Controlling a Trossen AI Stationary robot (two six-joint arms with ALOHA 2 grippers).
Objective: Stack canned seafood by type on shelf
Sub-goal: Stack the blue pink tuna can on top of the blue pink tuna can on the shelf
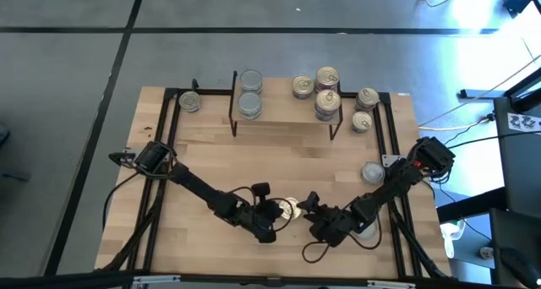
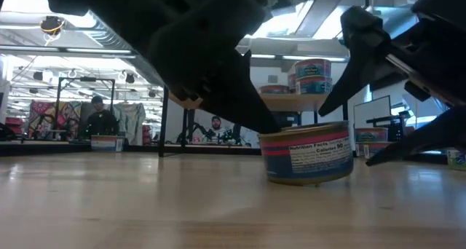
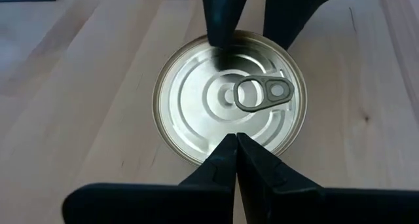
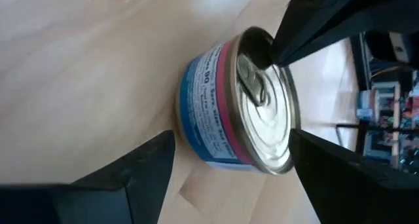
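Gold-lidded and banded in blue and pink, one can (image 2: 306,153) stands tilted on the wooden tabletop (image 1: 203,154) in the near half, between the two grippers. The low and right wrist views give its side label, where "Nutrition Facts" and "Calories 90" can be read; only the left wrist view gives the lid face-on, with the pull ring (image 3: 263,93) lying flat and pointing toward three o'clock in that picture. The left gripper (image 3: 236,140) has its fingers pressed together, tips at the lid's rim, grasping nothing. The right gripper (image 4: 229,152) has its fingers spread wide, one on each side of the can; contact with the wall cannot be told. The high view best shows the rest: a silver-lidded tin (image 1: 373,172) at about two o'clock from the grippers, then the shelf (image 1: 286,111) toward twelve o'clock at the far edge, carrying grey-lidded tins (image 1: 250,92) on its left part and gold-lidded tins (image 1: 321,90) on its right, with further tins on the tabletop at either end. People (image 2: 98,118) show in the room beyond.
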